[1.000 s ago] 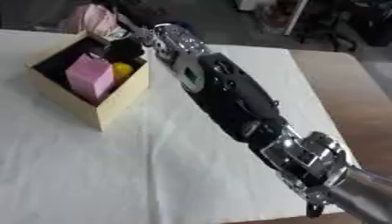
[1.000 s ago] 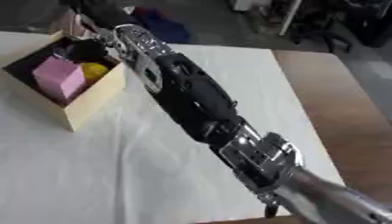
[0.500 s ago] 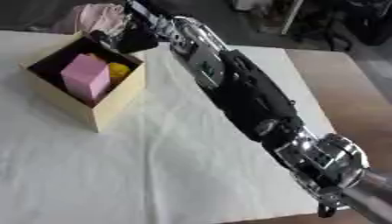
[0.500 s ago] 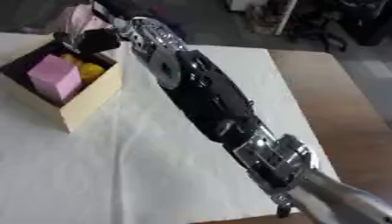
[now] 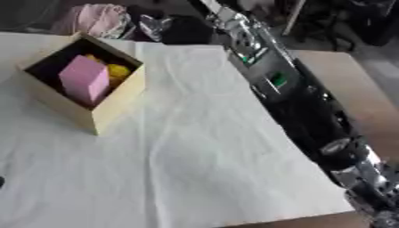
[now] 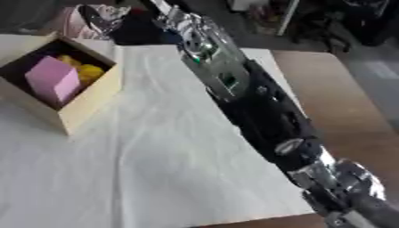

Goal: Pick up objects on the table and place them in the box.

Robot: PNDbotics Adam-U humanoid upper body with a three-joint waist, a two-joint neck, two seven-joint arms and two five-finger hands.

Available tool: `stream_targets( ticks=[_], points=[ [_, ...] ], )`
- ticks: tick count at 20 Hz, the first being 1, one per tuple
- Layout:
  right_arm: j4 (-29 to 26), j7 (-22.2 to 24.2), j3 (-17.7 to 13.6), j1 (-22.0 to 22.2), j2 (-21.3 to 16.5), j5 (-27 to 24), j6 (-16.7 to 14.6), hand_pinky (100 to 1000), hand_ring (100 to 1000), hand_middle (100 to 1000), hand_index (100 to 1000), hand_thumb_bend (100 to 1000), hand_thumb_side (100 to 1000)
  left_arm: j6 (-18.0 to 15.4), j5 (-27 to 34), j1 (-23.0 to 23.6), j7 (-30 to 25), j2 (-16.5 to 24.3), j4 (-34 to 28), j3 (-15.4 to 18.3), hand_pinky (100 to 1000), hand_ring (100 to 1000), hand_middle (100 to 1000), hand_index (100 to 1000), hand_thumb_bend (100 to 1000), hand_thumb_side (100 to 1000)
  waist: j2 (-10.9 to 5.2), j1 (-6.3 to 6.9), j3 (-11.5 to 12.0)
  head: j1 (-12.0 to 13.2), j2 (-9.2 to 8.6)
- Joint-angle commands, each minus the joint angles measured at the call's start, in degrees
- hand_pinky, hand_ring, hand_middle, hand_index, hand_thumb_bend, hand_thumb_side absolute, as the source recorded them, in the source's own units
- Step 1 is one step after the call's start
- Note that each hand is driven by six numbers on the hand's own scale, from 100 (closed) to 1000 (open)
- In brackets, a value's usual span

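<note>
Now the box sits near the table's far left corner, holding a pink block and something yellow. Stretching toward the far edge, the right arm hides its robot hand's state; it's drawing back from the box.

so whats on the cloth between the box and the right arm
Nothing: in the left eye view, only bare white cloth lies between the box and the right arm.

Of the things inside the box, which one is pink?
The tall block standing in the box is pink; the rounded thing beside it, toward the far wall, is yellow.
</note>
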Motion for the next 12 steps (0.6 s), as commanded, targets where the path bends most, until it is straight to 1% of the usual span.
stream_targets(
  ticks=[1, 5, 6, 10, 12],
  points=[
    [-7.5, -2.6, -2.2, 2.8, -1.7, -4.1, 1.4, 820, 668, 776, 890, 236, 478, 0.1, 0.0, -0.5, 1.7, 1.4, -1.4, 0.7, 767, 627, 825, 803, 699, 405, -1.81, 0.69, -0.7, 1.4, 0.64],
    [-11.8, -5.4, -3.4, 9.7, 0.2, -6.8, 2.0, 821, 658, 760, 864, 198, 462, 0.5, 0.5, -0.7, 3.1, 1.4, -1.2, 0.7, 766, 627, 825, 803, 700, 404, -2.89, 1.01, -2.5, 2.7, 1.76],
    [-12.4, -6.0, -3.6, 11.2, 0.8, -7.3, 1.9, 822, 656, 753, 851, 172, 447, 0.5, 0.6, -0.8, 3.4, 1.4, -1.2, 0.6, 766, 627, 825, 803, 700, 403, -3.19, 1.10, -2.8, 3.0, 2.02],
    [-13.8, -8.6, -4.8, 16.9, 3.6, -9.0, 0.5, 824, 647, 733, 827, 110, 407, 0.7, 1.1, -0.7, 4.3, 1.1, -0.9, 0.7, 764, 624, 824, 804, 701, 404, -4.38, 1.49, -4.1, 4.1, 2.90],
    [-14.0, -9.8, -5.3, 19.8, 5.2, -9.6, -0.5, 825, 646, 727, 822, 100, 390, 0.8, 1.2, -0.3, 4.5, 1.0, -0.7, 0.7, 763, 623, 823, 804, 700, 405, -4.98, 1.68, -4.7, 4.8, 3.55]
  ],
)
